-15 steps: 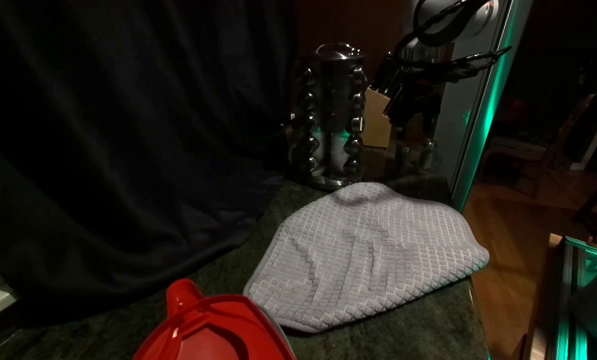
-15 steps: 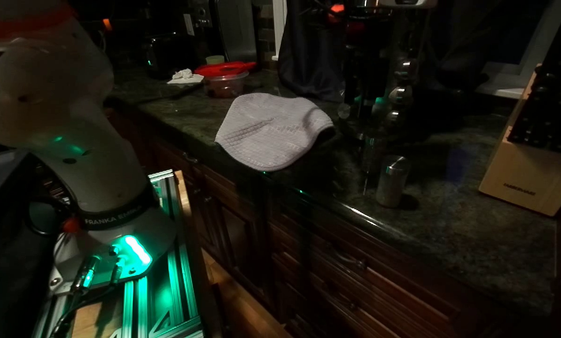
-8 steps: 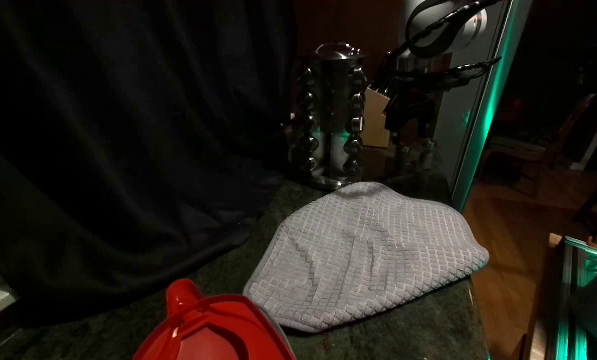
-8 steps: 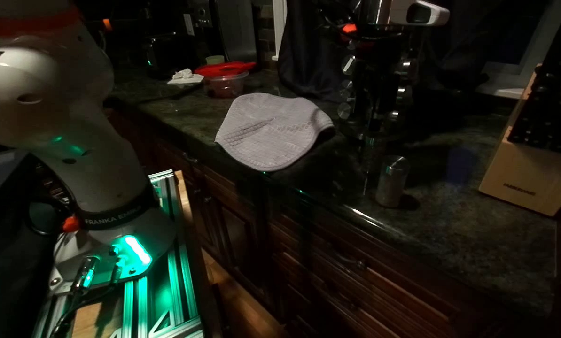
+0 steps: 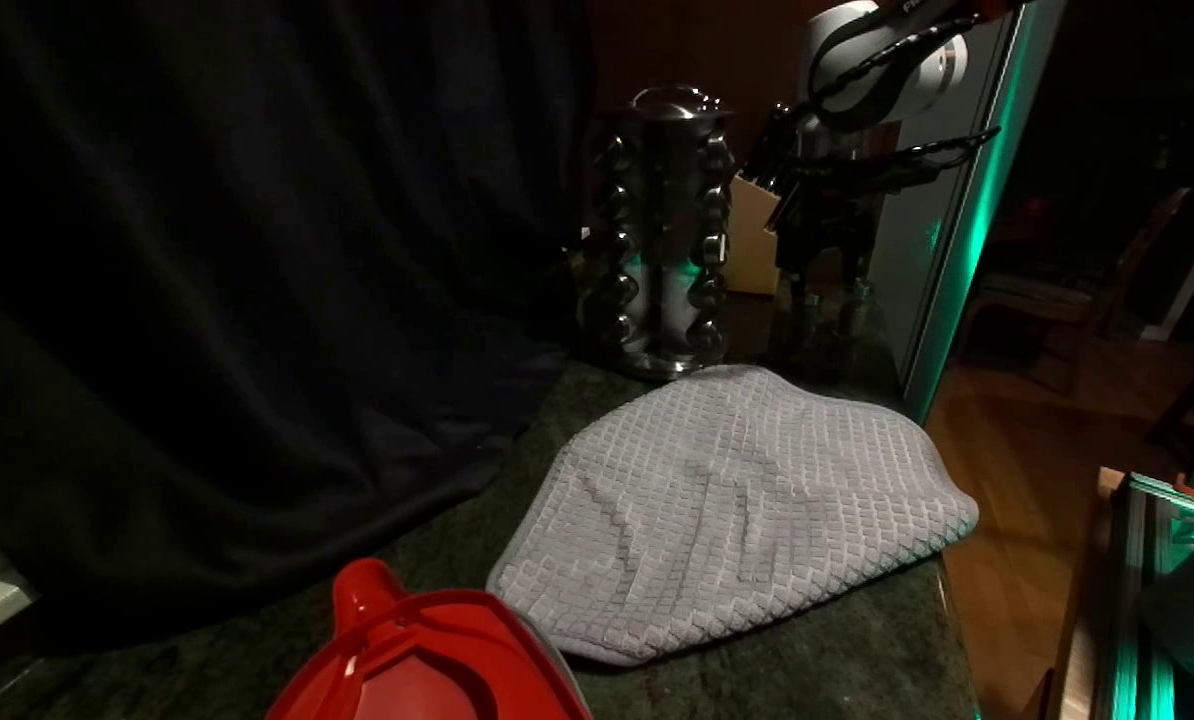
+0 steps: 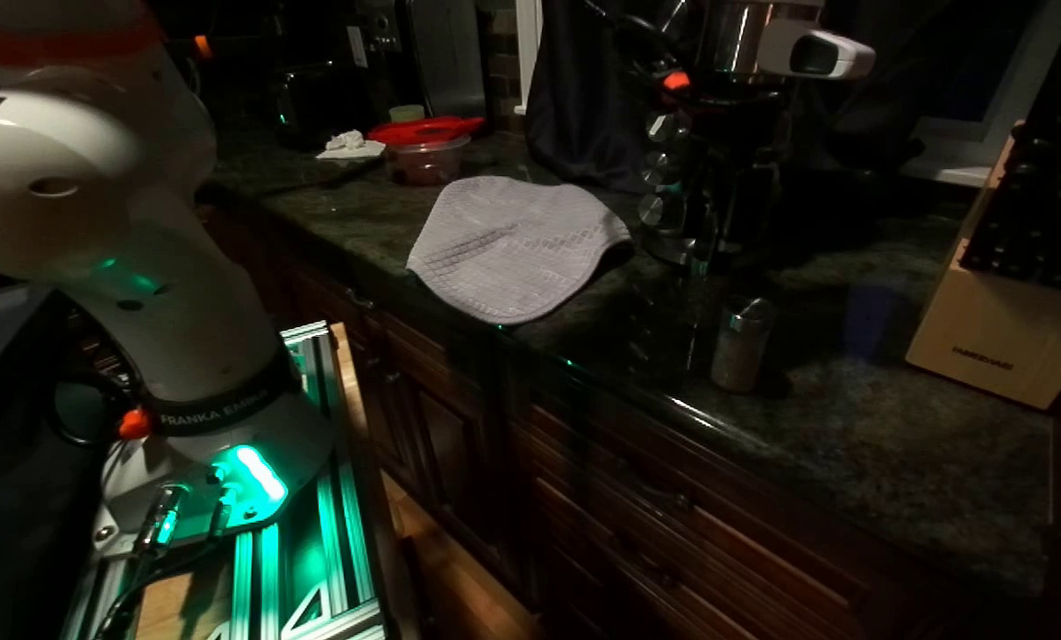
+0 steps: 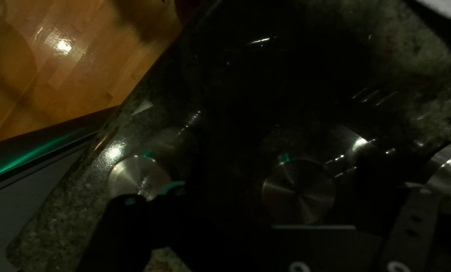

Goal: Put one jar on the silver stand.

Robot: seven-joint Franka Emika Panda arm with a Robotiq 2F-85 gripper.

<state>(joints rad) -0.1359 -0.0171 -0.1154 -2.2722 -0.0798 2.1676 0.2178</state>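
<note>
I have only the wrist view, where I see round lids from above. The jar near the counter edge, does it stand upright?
Observer: Yes. In an exterior view, this jar stands upright on the counter.
Operator: Thank you. And the destination, how does it look?
Observer: In an exterior view, the silver stand holds jars in tiers, one above another.
Operator: Is there also some big object which I do not see?
Observer: Yes, a knife block, standing apart from the stand.
</note>
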